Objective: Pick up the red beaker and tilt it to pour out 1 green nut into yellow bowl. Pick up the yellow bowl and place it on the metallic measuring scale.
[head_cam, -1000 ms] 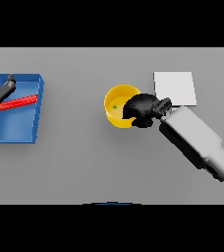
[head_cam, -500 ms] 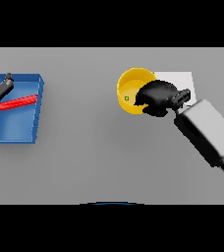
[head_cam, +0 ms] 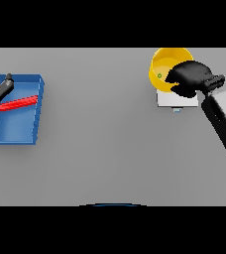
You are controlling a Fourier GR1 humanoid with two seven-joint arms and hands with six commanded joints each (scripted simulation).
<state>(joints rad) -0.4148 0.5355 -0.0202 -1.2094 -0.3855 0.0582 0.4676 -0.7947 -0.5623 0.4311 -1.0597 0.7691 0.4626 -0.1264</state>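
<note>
My right hand point(head_cam: 190, 78) is shut on the near rim of the yellow bowl point(head_cam: 165, 64), holding it over the far part of the metallic measuring scale point(head_cam: 170, 100). A small green nut point(head_cam: 159, 76) lies inside the bowl. Most of the scale is hidden under the bowl and my hand; whether the bowl touches it I cannot tell. The red beaker point(head_cam: 19, 103) lies on its side in the blue tray point(head_cam: 17, 128) at the left. My left hand point(head_cam: 0, 91) shows at the tray's far left edge, fingers straight.
The blue tray sits near the table's left edge. The scale stands near the far right of the grey table point(head_cam: 105, 149).
My right hand has carried the yellow bowl up and to the right, from the table's middle to over the scale. The left hand and the beaker have not moved.
</note>
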